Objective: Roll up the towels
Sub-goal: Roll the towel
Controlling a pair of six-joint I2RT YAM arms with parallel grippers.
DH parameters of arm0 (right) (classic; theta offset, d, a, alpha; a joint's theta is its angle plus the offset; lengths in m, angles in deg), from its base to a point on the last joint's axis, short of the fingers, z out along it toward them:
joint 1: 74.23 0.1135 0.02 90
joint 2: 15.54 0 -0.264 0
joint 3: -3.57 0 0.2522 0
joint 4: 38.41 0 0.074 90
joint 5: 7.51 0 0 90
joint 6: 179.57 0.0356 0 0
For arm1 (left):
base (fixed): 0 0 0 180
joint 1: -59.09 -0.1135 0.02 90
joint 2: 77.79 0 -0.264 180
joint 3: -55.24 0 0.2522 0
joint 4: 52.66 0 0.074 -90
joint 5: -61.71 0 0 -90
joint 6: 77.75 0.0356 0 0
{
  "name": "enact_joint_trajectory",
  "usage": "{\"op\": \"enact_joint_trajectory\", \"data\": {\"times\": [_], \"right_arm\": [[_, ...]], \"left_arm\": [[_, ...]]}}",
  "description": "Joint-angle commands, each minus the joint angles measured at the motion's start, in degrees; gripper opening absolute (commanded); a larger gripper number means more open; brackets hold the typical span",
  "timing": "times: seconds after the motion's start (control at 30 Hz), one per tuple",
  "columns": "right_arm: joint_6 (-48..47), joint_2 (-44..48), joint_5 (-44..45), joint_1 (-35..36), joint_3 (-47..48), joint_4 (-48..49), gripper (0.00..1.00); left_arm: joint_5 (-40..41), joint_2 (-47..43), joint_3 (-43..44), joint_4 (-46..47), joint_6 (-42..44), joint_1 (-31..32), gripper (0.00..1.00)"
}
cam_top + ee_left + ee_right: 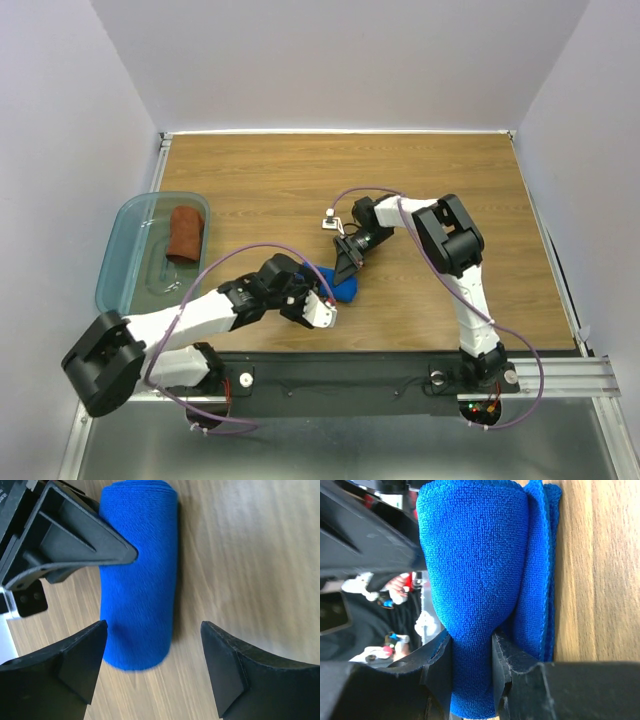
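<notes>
Step in hand, by my read: finishing the 2nd roll & prob. getting it over to the bin. The blue towel (140, 580) lies on the table (450, 180) as a tight cylinder, front-centre, btw the two arms. The right pincer (472, 652) is clenched on one end of it, squeezing that end to a narrow waist, w/ a looser fold of the outer layer showing beside the roll, next to the wood. The left pincer (153, 630) is released: jaws wide apart, grasping nothing, set about the roll's other end, one finger just beside the cloth, the other apart from it over bare wood. The rust-brown towel (186, 232) sits already rolled inside the teal bin (115, 262) at the table's left edge, so approx. half the job looks done. Nxt move prob. calls for a grip that keeps the wraps from springing loose, i.e. closing across the roll's whole thickness rather than on one layer, esp. w/ that outer fold free. A lift by one pinched end alone could let it unwind. Count: 2 towels (1 blue, 1 rust-brown), 1 bin, 2 arms, 2 pincers.
</notes>
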Motion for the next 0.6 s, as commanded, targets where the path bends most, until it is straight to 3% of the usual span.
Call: {"op": "enact_joint_trajectory", "data": {"times": [0.0,0.57], "right_arm": [[-5.12,-4.92,6.66,0.80,0.36,-1.32,0.01],[-7.40,-11.61,5.17,0.72,3.09,-3.87,0.03]], "left_arm": [[1.84,6.03,0.79,11.02,0.50,0.49,0.85],[0.35,15.98,-1.84,19.98,4.98,1.19,0.82]]}}
